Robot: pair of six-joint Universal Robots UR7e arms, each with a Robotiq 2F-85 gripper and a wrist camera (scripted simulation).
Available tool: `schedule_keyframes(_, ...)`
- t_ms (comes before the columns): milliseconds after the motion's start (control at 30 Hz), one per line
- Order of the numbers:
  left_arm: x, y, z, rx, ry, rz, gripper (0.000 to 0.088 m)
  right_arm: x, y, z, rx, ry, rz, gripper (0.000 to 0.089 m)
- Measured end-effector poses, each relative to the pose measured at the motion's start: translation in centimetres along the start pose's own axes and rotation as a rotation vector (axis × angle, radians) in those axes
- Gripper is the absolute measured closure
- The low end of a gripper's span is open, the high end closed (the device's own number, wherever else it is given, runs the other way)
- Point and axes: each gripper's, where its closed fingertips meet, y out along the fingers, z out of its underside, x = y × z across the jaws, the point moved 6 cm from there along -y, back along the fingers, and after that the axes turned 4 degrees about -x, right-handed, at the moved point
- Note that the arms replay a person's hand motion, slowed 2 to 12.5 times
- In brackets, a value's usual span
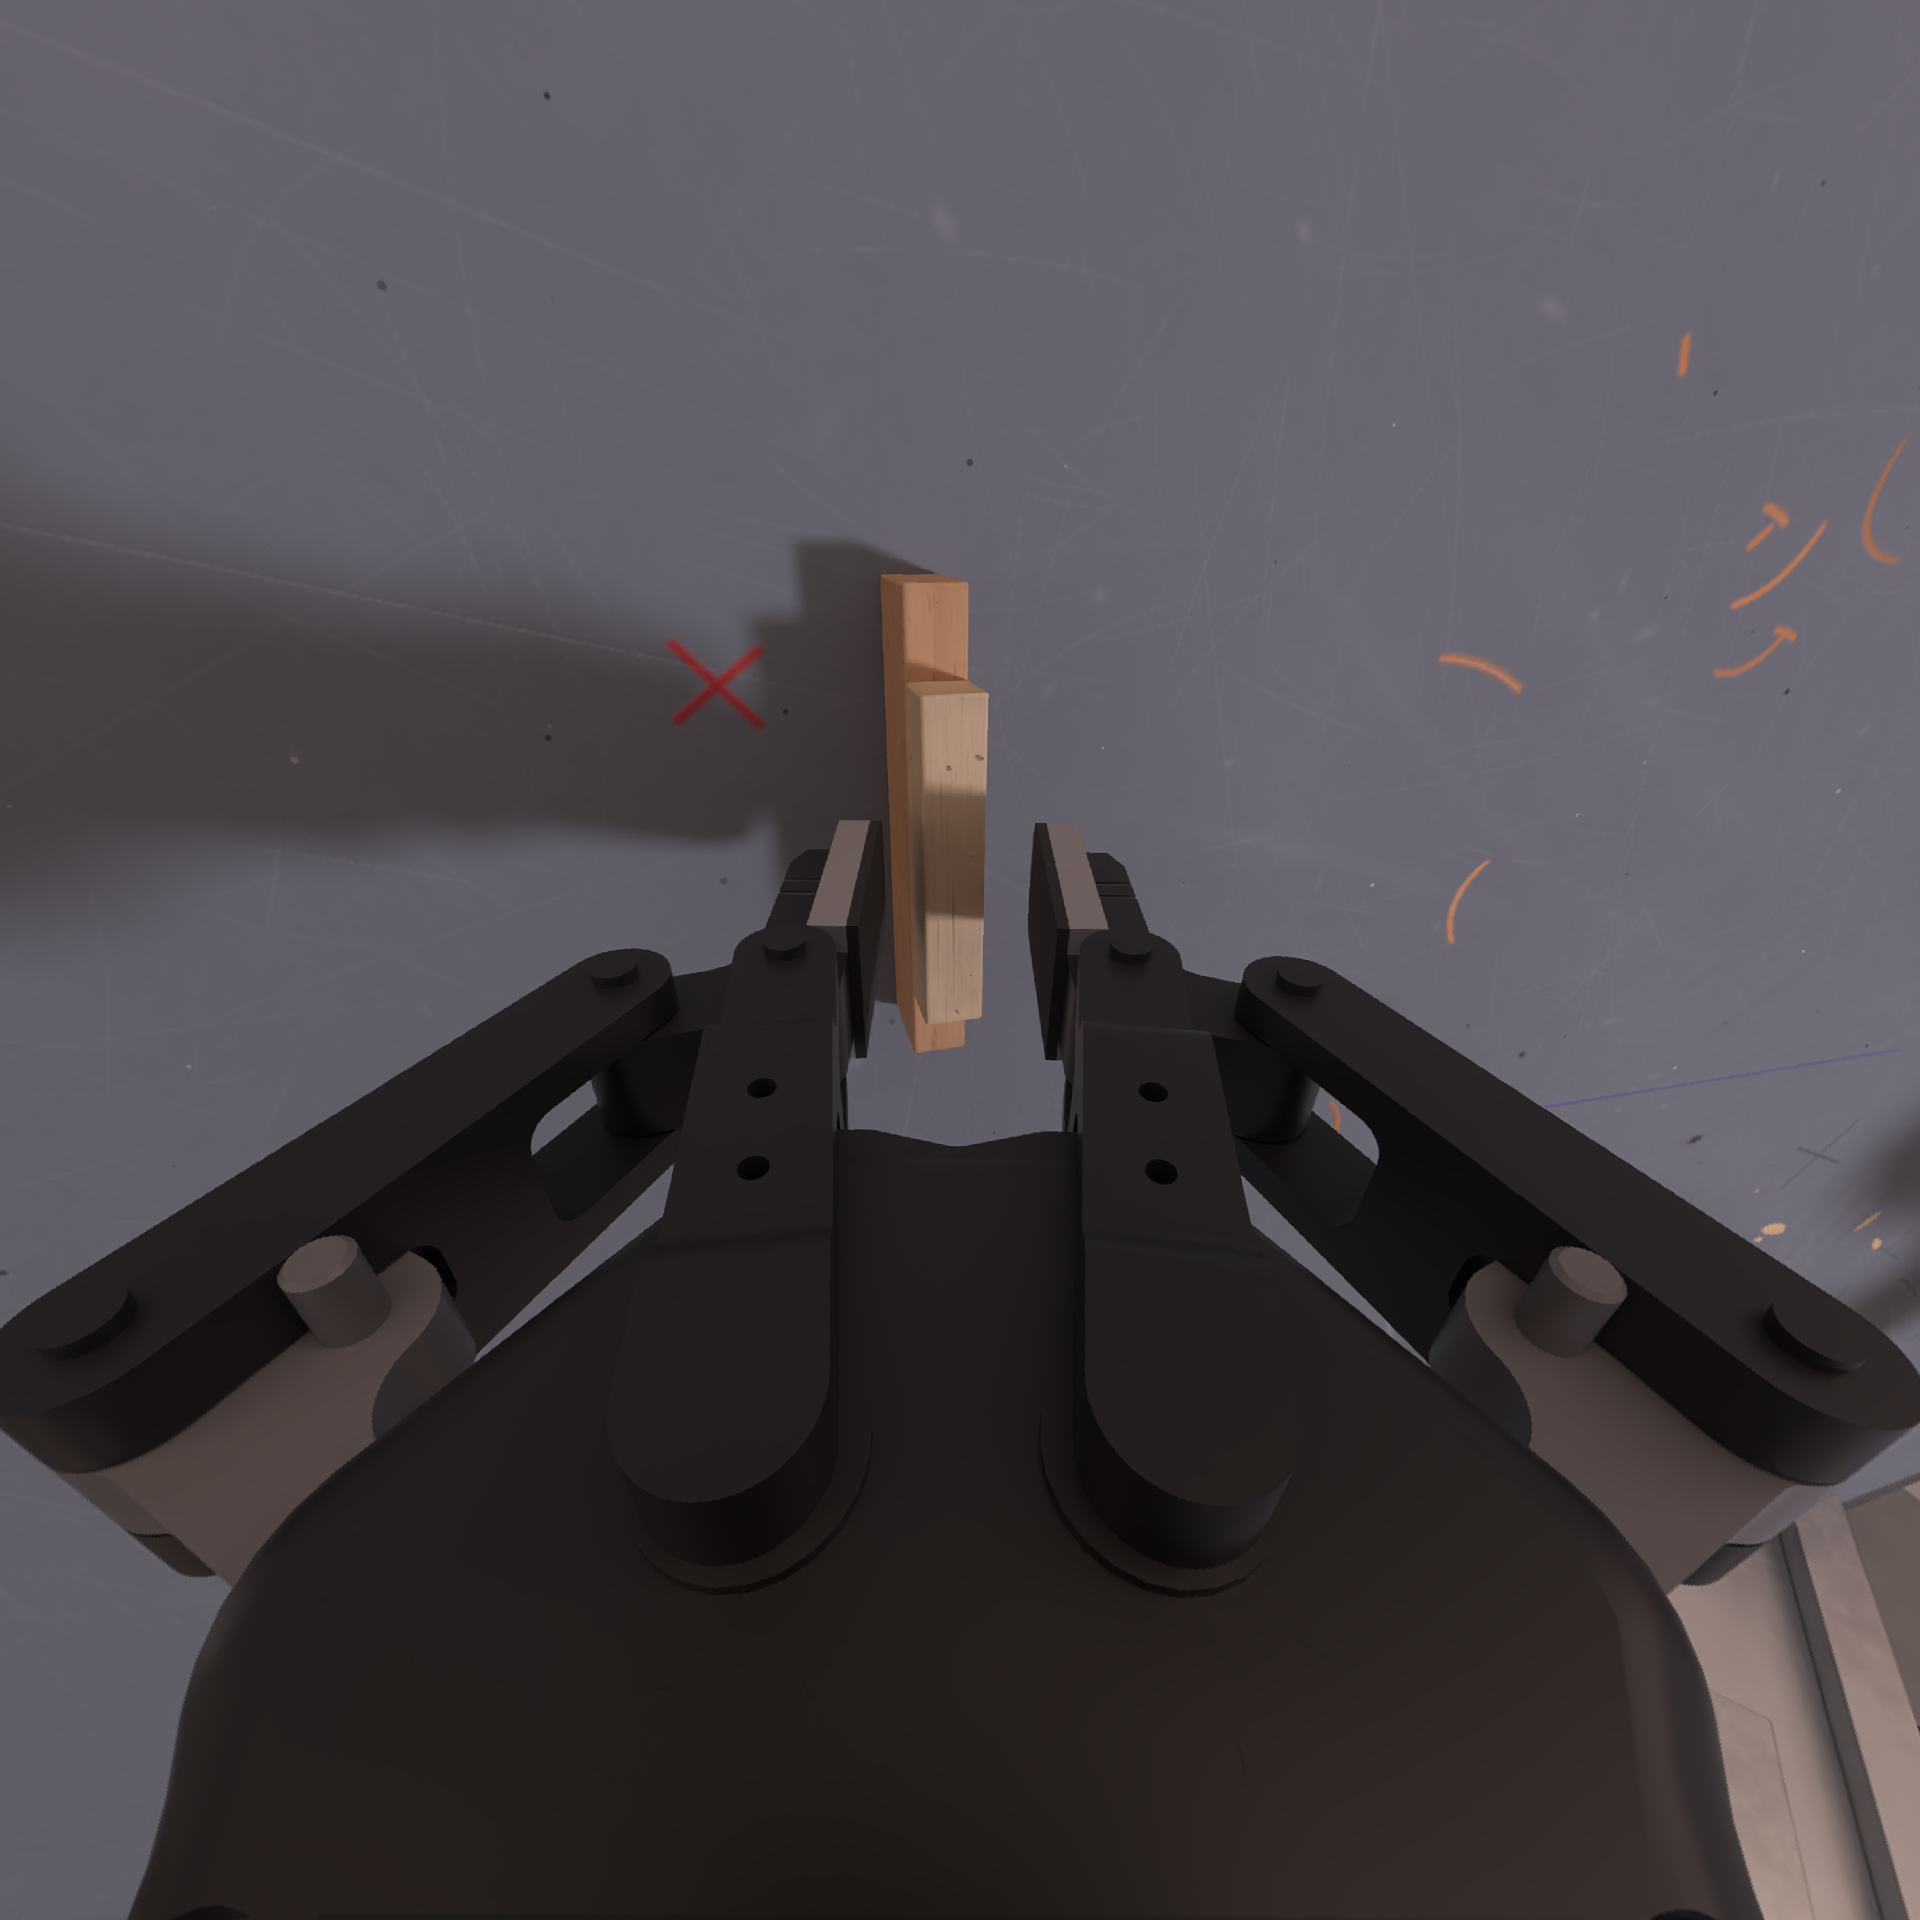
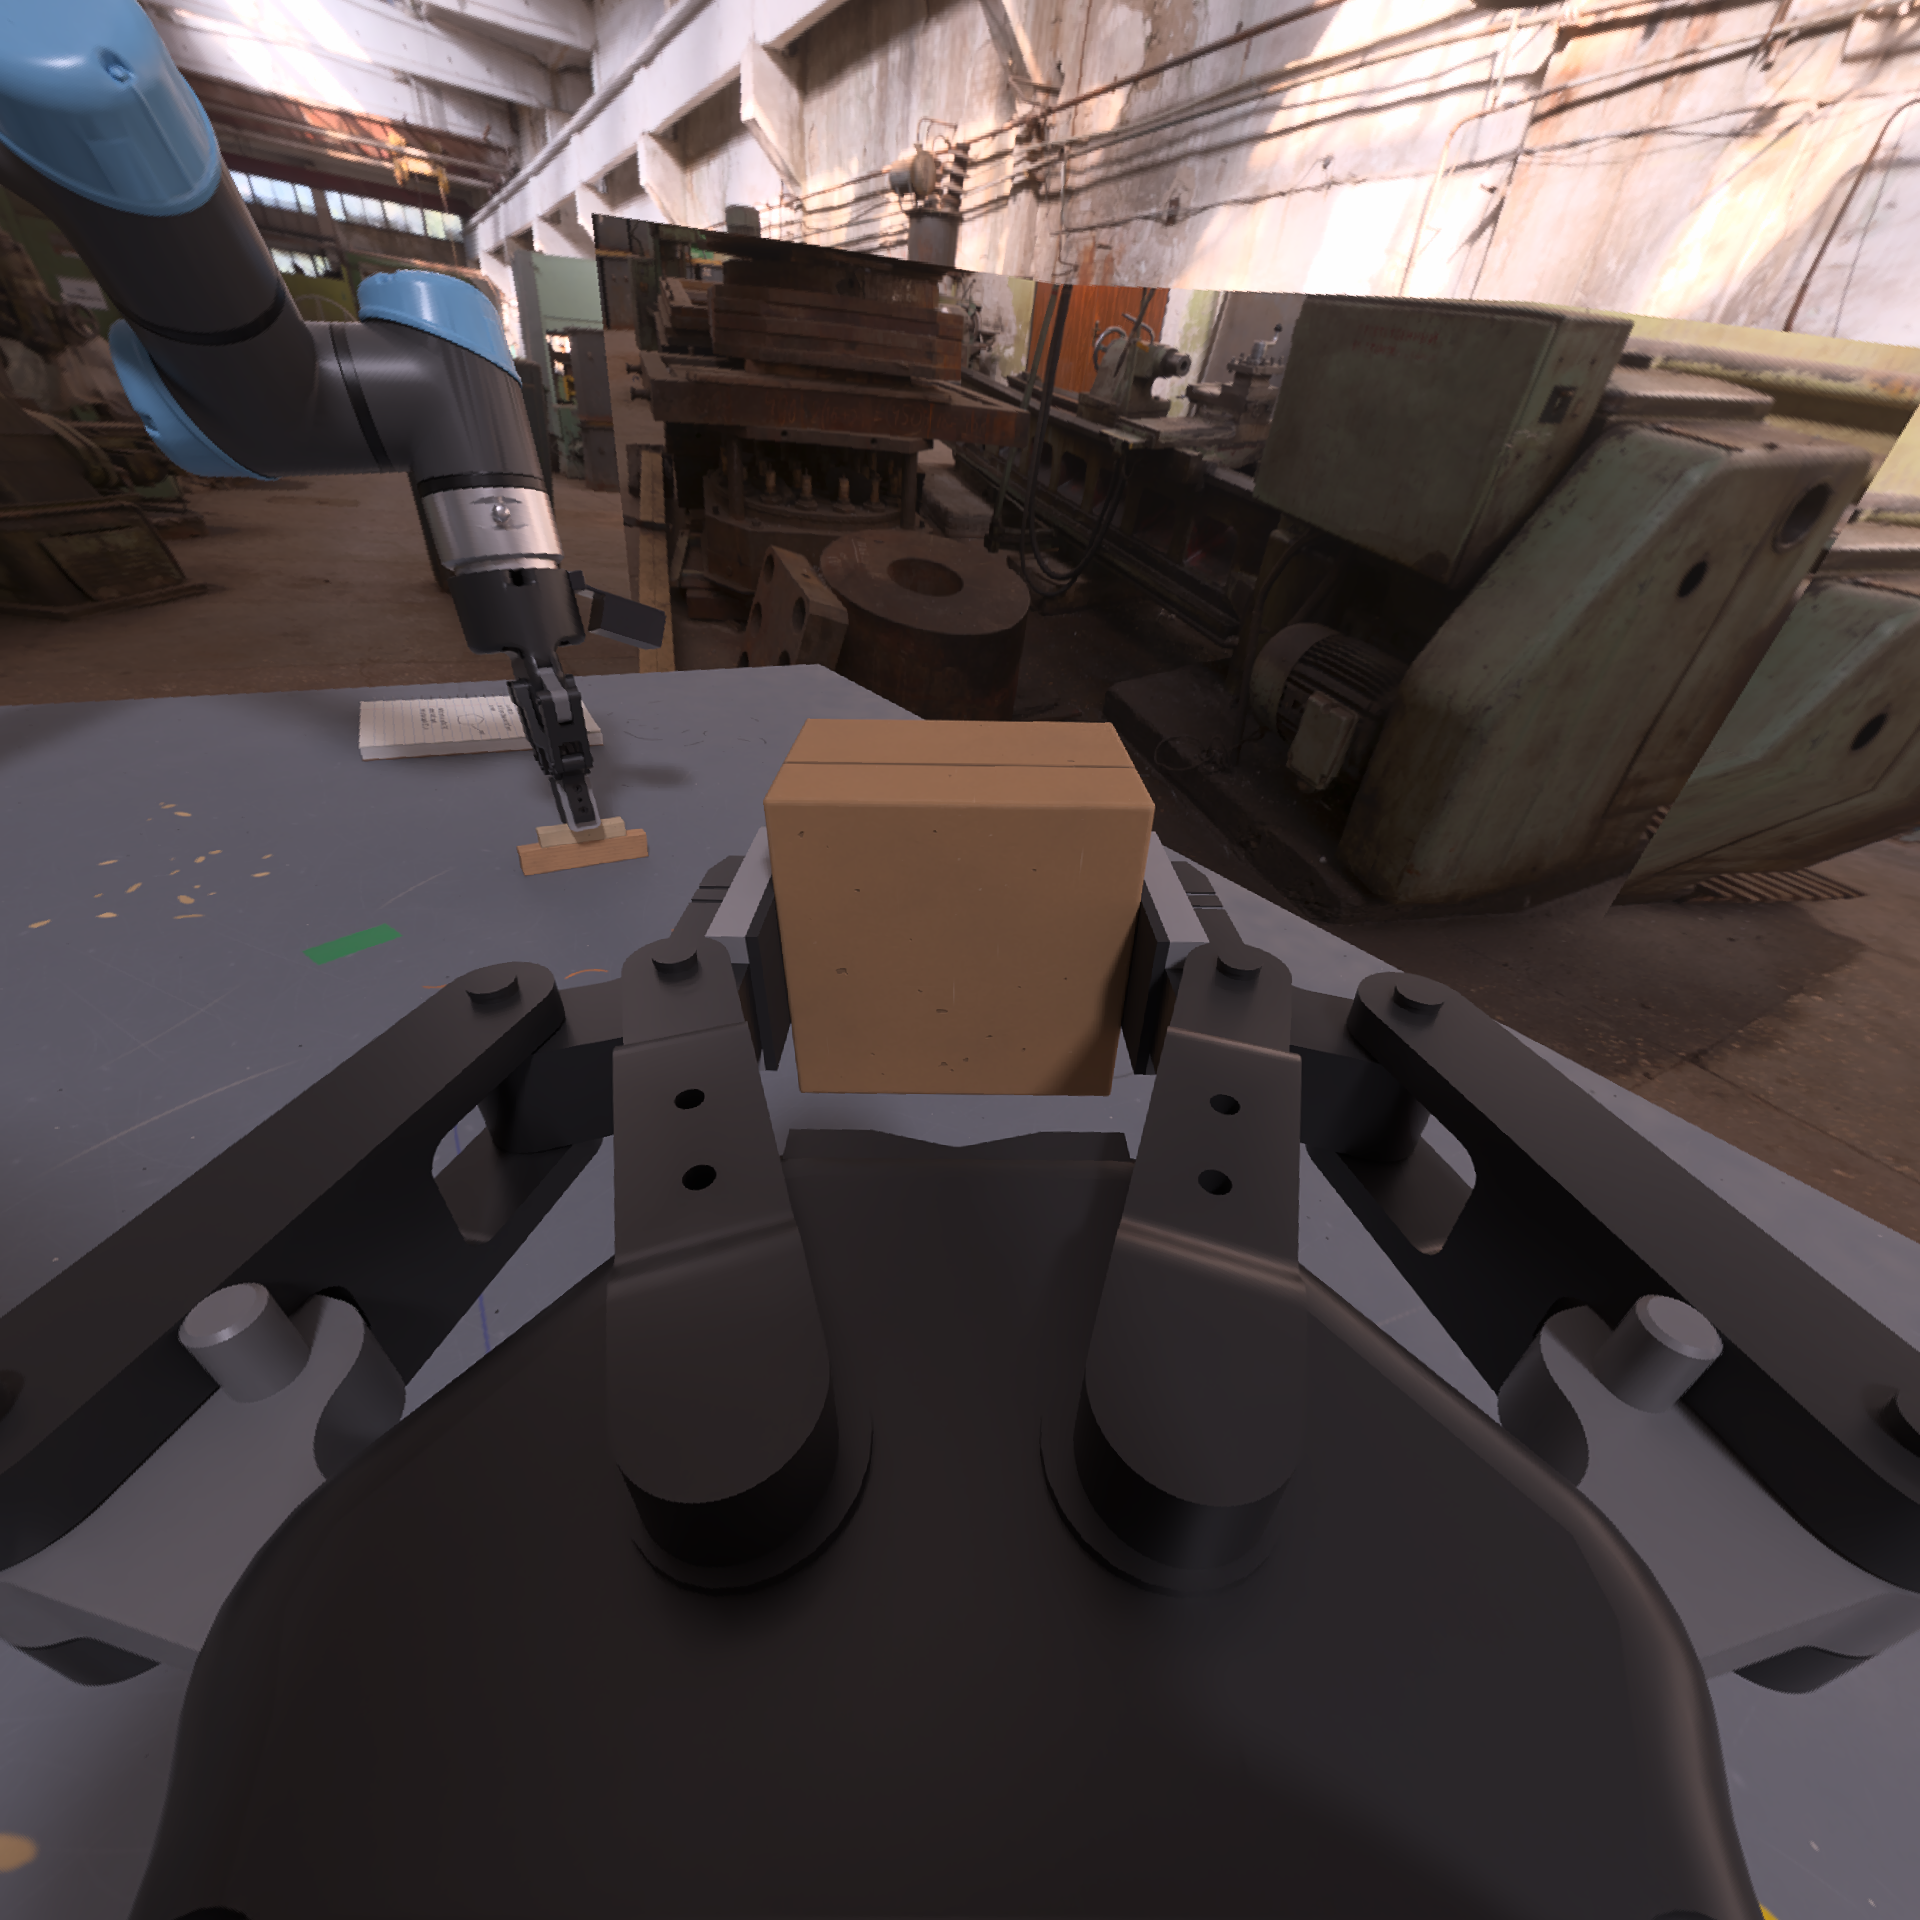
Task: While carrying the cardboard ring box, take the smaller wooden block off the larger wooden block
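In the left wrist view a pale smaller wooden block (image 1: 948,842) lies along the top of a longer orange-brown larger block (image 1: 914,644) on the grey table. My left gripper (image 1: 951,847) is open and straddles the pair, its fingers on either side with small gaps. In the right wrist view my right gripper (image 2: 956,883) is shut on the brown cardboard ring box (image 2: 956,914), held above the table. The left gripper (image 2: 582,816) and the stacked blocks (image 2: 582,847) show farther off there.
A red cross mark (image 1: 717,684) is on the table left of the blocks. Orange scribbles (image 1: 1766,582) lie to the right. A white notepad (image 2: 457,725) sits behind the blocks and a green tape mark (image 2: 351,943) in front. The table's far edge (image 2: 727,670) is close behind.
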Motion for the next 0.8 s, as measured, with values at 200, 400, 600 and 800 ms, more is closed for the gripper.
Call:
schedule_keyframes(200,0.08,0.46,0.04,0.009,-0.009,0.017,0.0691,-0.08,-0.05,-0.04,-0.001,0.003,0.002,0.0393)
schedule_keyframes(400,0.06,0.7,-0.1,0.01,-0.014,0.037,0.075,-0.04,0.05,-0.1,-0.003,-0.001,0.001,0.0393)
schedule_keyframes(600,0.06,0.72,-0.22,0.01,-0.014,0.044,0.0752,0.0,0.16,-0.11,-0.003,-0.004,-0.001,0.0393)
schedule_keyframes(800,0.07,0.72,-0.23,0.007,-0.008,0.046,0.0752,0.03,0.23,-0.12,-0.005,-0.003,-0.001,0.0393)
